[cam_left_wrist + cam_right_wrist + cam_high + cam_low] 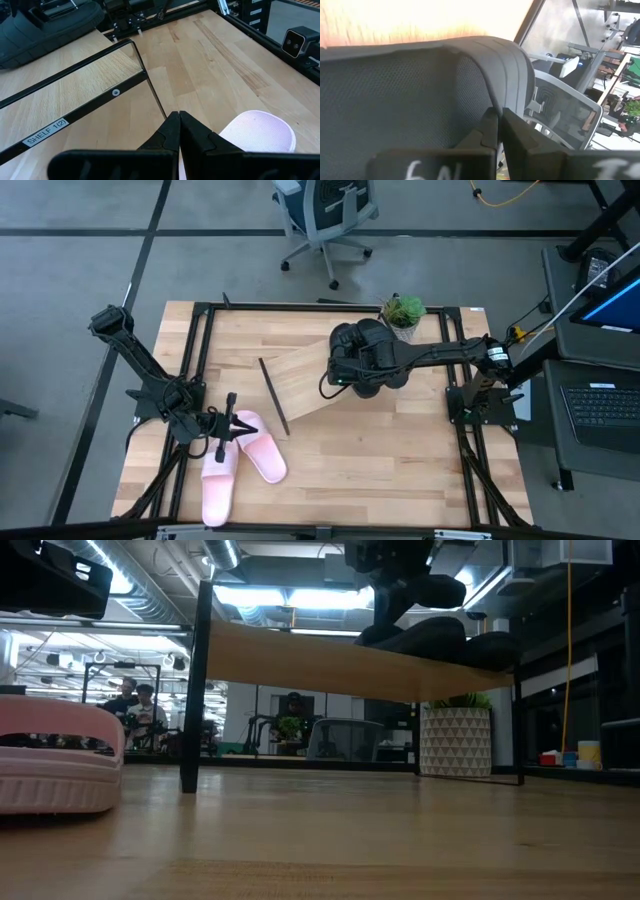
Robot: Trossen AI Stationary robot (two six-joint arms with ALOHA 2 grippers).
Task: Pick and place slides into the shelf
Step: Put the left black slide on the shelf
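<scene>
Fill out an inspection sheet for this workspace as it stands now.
Surface: wooden table, bare at the front right.
Job's things: two black slides on the shelf; two pink slides on the table at front left.
Clutter: potted plant at the back edge.
Grippers: left gripper shut, empty, beside the pink slides; right gripper nearly shut on a black slide's strap at the shelf.
Cables: yellow cable at the right.
Surroundings: office chair, laptop, people in the background.

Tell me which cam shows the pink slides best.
High view: both pink slides lie whole on the table, by the left arm. Low view shows only one from the side; left wrist view only a heel; right wrist view none.
</scene>
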